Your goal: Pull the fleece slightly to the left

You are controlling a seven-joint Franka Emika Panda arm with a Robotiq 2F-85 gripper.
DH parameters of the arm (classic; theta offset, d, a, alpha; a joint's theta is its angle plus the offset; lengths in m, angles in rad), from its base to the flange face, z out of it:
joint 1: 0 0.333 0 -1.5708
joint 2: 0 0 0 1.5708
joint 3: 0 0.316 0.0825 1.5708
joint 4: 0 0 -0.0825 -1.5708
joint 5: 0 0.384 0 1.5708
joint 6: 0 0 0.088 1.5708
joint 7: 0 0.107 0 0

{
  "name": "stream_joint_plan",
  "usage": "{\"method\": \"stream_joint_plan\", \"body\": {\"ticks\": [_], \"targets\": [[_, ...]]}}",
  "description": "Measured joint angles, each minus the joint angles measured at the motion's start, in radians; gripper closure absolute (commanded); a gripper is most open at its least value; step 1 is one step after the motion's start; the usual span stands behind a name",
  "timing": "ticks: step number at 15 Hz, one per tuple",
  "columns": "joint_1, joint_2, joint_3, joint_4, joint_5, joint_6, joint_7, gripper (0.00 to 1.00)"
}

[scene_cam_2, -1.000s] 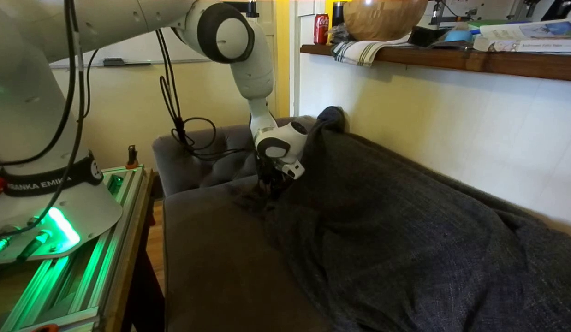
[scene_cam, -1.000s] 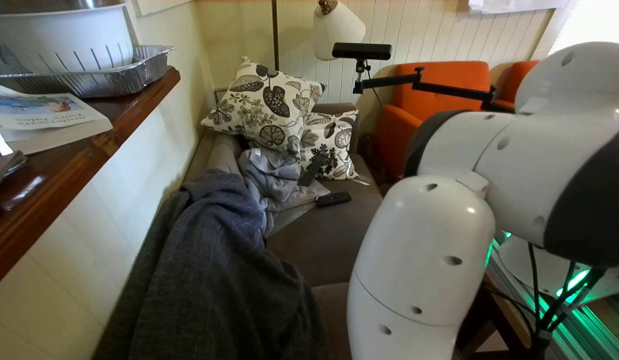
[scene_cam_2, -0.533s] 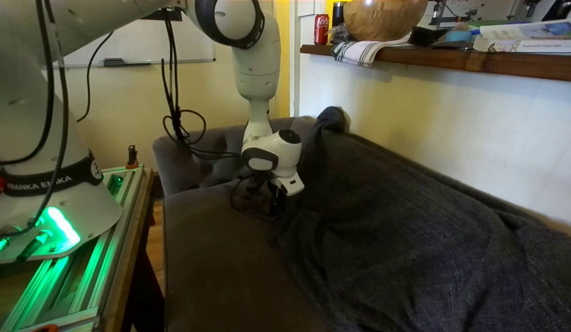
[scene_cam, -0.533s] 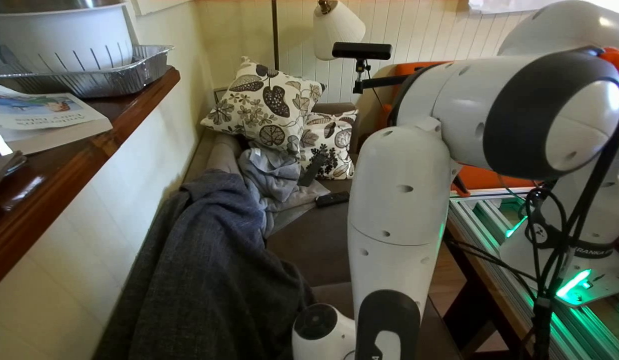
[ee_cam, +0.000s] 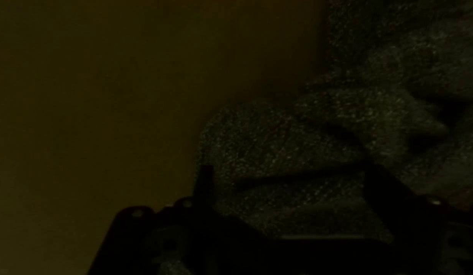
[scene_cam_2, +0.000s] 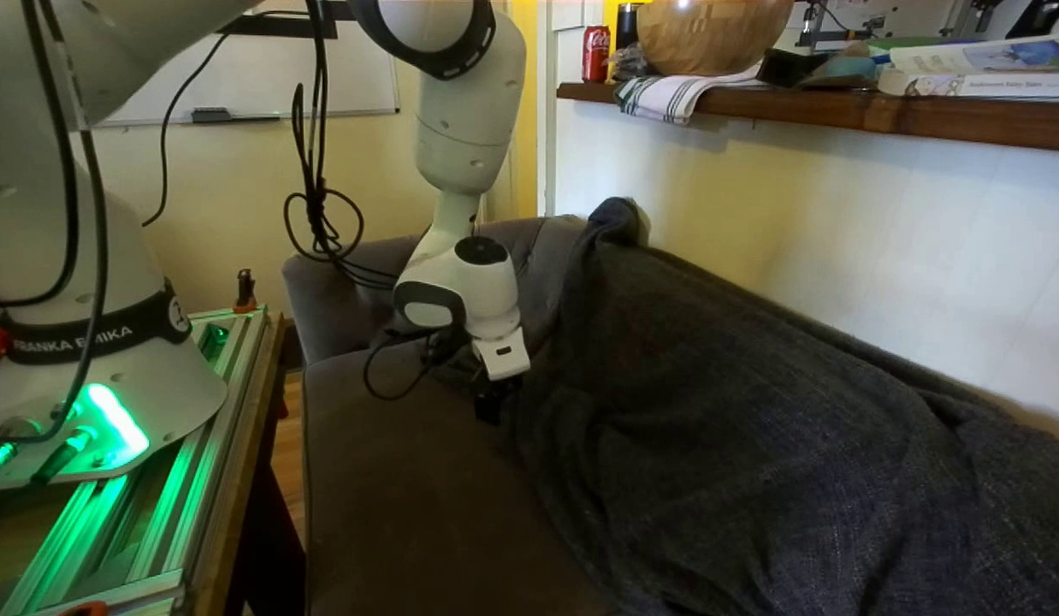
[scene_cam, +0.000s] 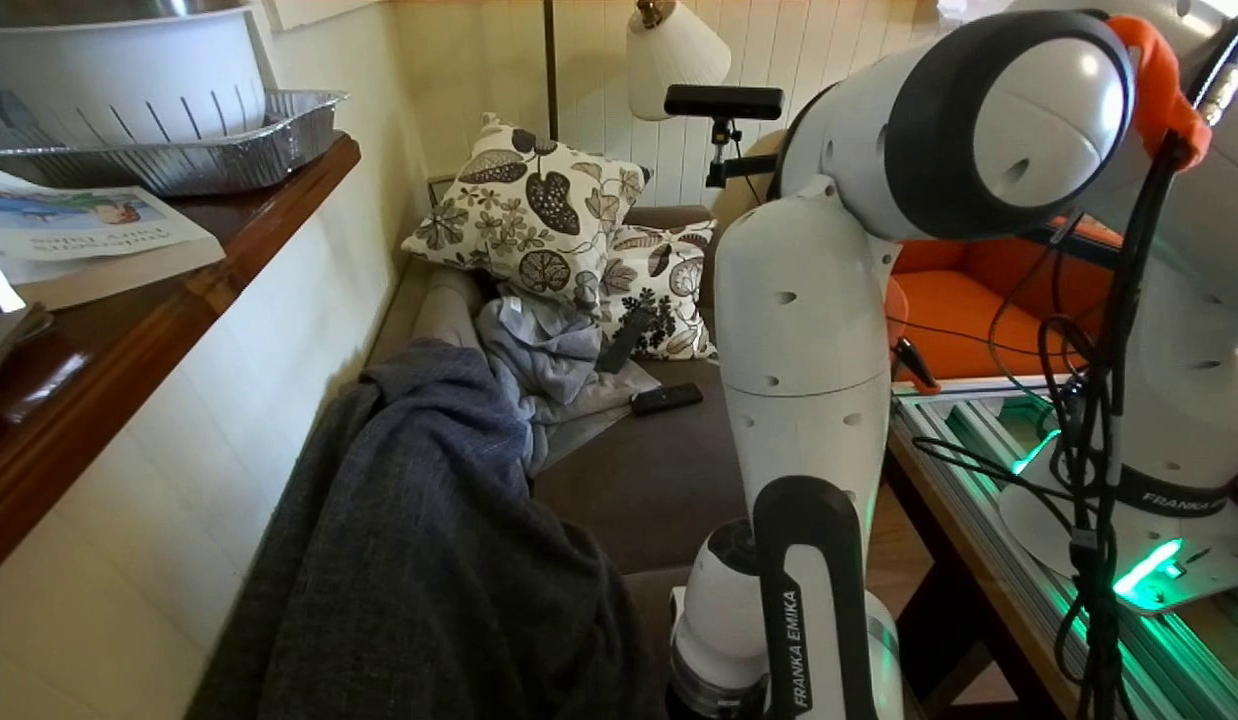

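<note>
Pale wall [scene_cam_2: 880,248] bounds the room; against it stands the surface [scene_cam_2: 410,505], grey-brown upholstered seating with a tufted end. The fleece [scene_cam_2: 752,411] lies draped from the surface's high wall side down across the seating, so I judge the upper part anchors it while the lower edge lies free for pulling. Condition of the fleece: dark grey, bluish in places, flecked weave, rumpled into long folds. I note the hand [ee_cam: 288,172] pointed down at that lower edge, fingers [ee_cam: 204,183] standing well apart, a fold between them, no cloth visibly pinched. Such placing, in my judgement, suits a grip on that fold. Contact I cannot confirm; the wrist view is too dark.
</note>
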Motion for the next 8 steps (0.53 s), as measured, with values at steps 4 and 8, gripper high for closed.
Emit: {"method": "stream_joint_plan", "body": {"ticks": [4,8], "targets": [[-0.027,-0.001,0.000,-0.023,-0.034,0.003,0.074,0.00],[-0.036,0.001,-0.002,-0.004,-0.083,0.001,0.095,0.00]]}}
